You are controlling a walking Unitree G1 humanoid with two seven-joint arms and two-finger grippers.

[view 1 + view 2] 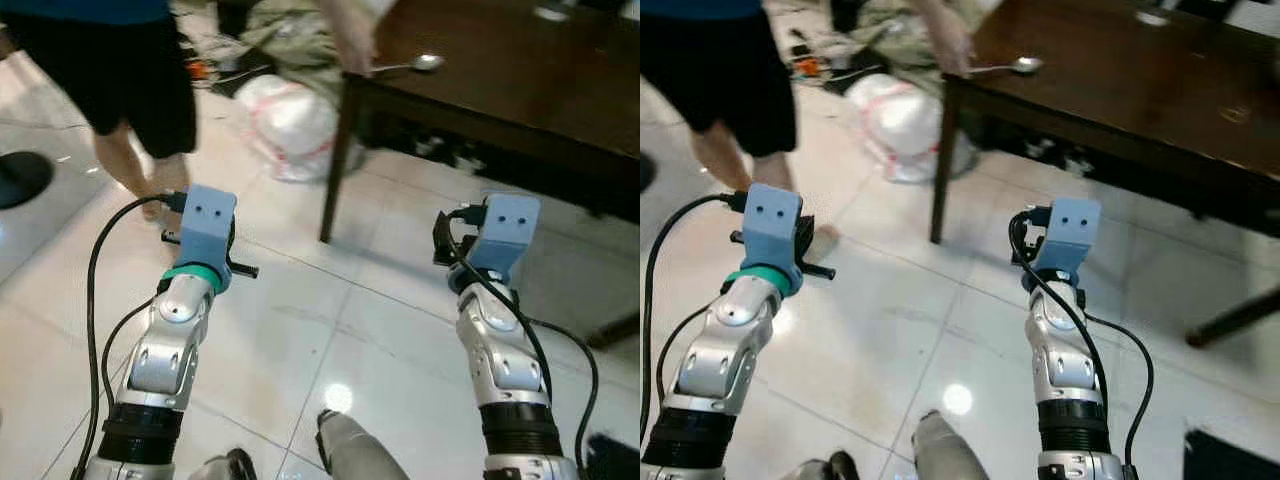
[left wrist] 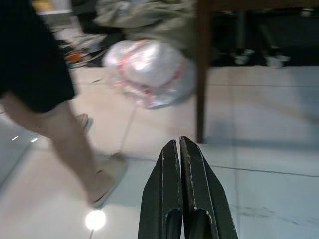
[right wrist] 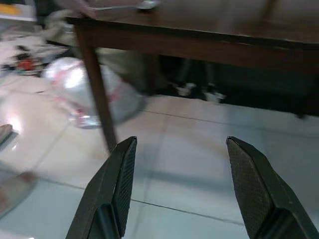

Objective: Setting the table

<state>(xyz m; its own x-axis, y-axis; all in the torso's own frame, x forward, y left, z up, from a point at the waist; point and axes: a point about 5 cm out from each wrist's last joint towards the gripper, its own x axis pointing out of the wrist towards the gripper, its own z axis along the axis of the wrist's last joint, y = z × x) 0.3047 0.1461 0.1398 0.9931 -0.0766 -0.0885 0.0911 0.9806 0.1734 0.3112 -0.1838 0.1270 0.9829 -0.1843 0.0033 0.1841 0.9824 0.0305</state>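
**Collision risk near tabletop corner, person in the path**

Risks first. Person's hand (image 1: 348,45) is at the corner of the dark tabletop (image 1: 500,70), touching or just beside the handle of a metal spoon (image 1: 412,64) that lies near the edge. If the robot walks in now, its arms arrive where that hand is. A bump could also knock the spoon off; it looks smooth and light, so I'd guess it slides easily on polished wood. Table leg (image 1: 335,165) stands between the two arms' line of approach, an easy thing to clip. The person's legs (image 1: 140,150) are just beyond the left gripper (image 2: 183,164). Floor tiles (image 1: 330,330) are glossy with lamp glare, possibly slick underfoot.

Gripper state: left is closed, fingers pressed together, holding nothing. Right gripper (image 3: 179,159) is spread wide, empty, aimed at the floor under the table.

Materials: tabletop is dark brown wood, flat, slight sheen, square slim legs. Gripper fingers are black, long, tapered; the right's inner pads show a fine knurled texture. White plastic bag (image 1: 285,125), crinkled and bulging, sits on the floor beside the table leg, with a grey-green cloth heap (image 1: 290,35) behind it.
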